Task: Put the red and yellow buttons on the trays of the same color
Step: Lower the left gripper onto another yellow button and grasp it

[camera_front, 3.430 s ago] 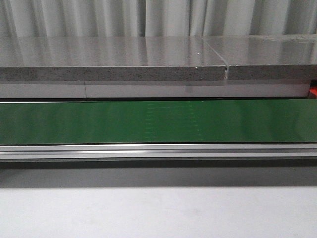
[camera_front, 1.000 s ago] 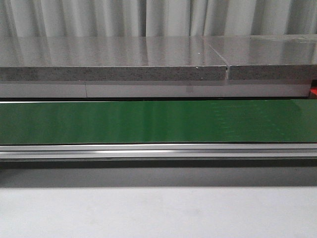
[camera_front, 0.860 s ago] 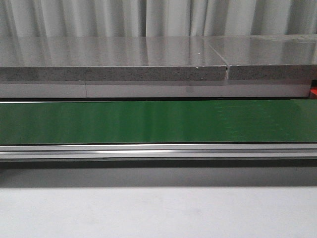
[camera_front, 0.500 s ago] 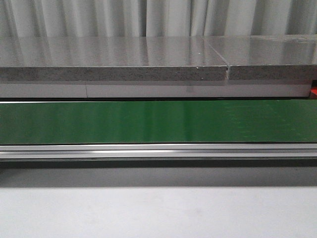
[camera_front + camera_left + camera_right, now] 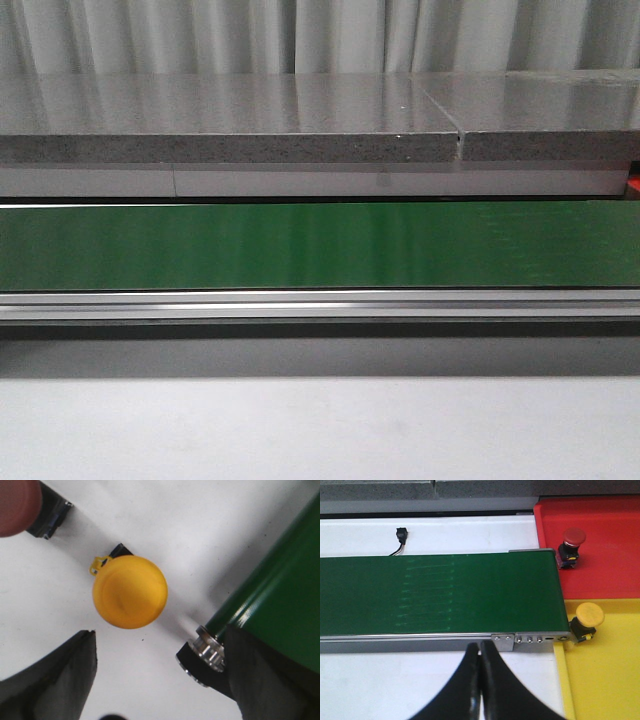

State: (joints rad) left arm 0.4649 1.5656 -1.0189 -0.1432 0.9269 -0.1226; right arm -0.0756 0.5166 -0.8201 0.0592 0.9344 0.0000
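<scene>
Though no writing legible: left pincer wide open above yellow button, right pincer closed, empty.

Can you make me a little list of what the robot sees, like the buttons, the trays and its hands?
yellow button near left arm: on white table
left gripper: open, above that button
right gripper: shut, holding nothing
red tray: holds a red button
yellow tray: holds a yellow button at its edge
green belt: bare in front view
</scene>
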